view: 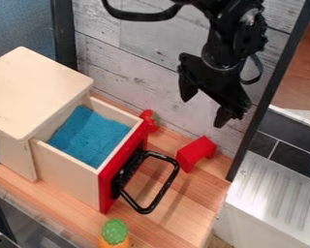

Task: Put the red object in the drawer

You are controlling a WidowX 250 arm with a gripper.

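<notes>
The gripper (pixel 203 110) hangs at the upper right, in front of the grey plank wall, its fingers spread apart with nothing between them. Below it, a red block-like object (pixel 195 153) rests on the wooden counter near the back edge, not touched by the gripper. The drawer (pixel 66 166) of the light wooden box stands pulled out, with a red front, a black handle and a blue lining inside. A smaller red object (pixel 149 120) with a bit of green sits behind the drawer front, against the wall.
An orange and green toy (pixel 115 232) stands at the counter's front edge. The black drawer handle (pixel 172 180) juts out over the counter (pixel 206 197). A black post (pixel 272 92) rises at the right, beside a white ridged surface (pixel 274 193).
</notes>
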